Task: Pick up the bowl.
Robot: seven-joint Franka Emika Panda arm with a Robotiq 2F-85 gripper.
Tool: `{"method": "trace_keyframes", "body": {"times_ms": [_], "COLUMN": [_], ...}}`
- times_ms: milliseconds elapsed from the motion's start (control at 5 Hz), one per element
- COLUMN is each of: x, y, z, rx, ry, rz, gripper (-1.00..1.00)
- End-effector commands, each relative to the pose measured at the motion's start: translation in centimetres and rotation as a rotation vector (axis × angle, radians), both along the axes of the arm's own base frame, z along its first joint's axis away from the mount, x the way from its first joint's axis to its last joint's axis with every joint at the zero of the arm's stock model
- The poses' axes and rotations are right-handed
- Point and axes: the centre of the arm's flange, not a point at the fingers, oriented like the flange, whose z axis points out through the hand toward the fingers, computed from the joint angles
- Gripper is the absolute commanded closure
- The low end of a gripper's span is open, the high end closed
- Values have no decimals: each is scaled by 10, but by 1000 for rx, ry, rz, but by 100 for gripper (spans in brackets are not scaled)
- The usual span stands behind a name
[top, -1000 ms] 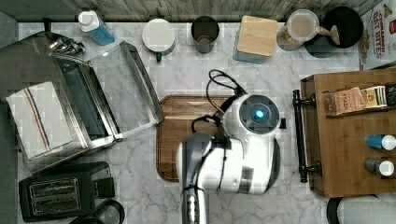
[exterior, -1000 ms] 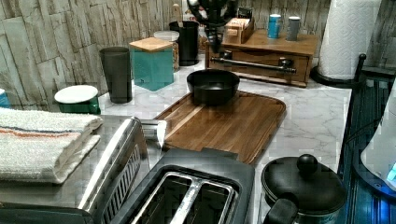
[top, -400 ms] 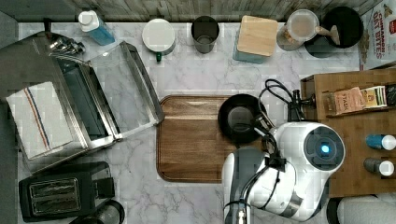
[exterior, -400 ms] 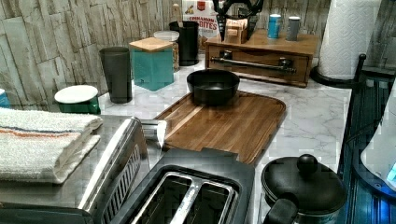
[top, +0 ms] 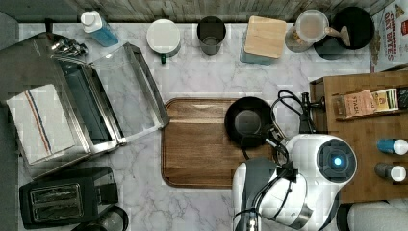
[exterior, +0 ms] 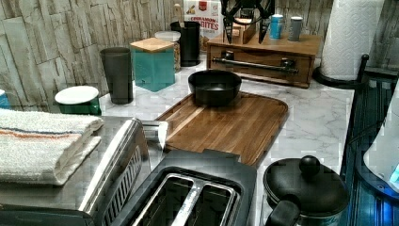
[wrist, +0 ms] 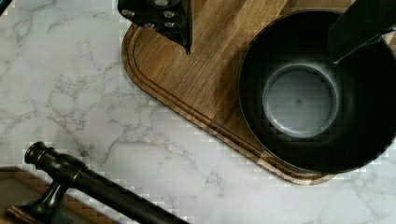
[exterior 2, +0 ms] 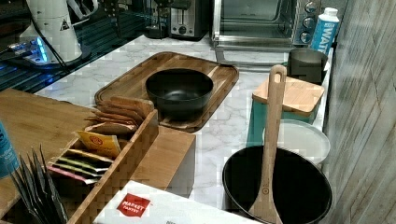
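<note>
Bowl (wrist: 312,91) on the wooden board's (wrist: 205,79) corner lies partly beneath the gripper (wrist: 266,32), one spread finger over its rim.

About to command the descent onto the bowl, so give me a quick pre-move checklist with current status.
1. Bowl upright and empty on the wooden board: ok.
2. Gripper open: ok, fingers spread in the wrist view.
3. Fingers straddling the rim: ok; one finger is over the bowl, the other over the board.
4. Gripper down at rim height: not ok, high above in the left view.
5. Clearance from the wooden drawer box: ok, fingers well away from it in the wrist view.
</note>
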Motion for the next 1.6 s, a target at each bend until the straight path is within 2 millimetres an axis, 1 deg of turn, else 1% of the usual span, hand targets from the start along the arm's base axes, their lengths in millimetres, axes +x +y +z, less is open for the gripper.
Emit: {"method": "trace_keyframes", "body": {"times_ms": [200, 400, 600, 800, 1000, 1200, 1400, 1600], "x": [-37, -32, -24, -19, -13, -14, -16, -10], "y": [20, 9, -3, -11, -13, -21, -23, -21], "z": [-50, -57, -65, -80, -85, -97, -104, -113], "rx": [15, -1, 24, 40, 16, 11, 21, 32], "ry": [-56, -57, -81, -87, -119, -102, -124, -151], "rz": [-161, -182, -183, -149, -137, -147, -145, -115], "gripper": [-100, -100, -100, -100, -100, -100, -100, -100]}}
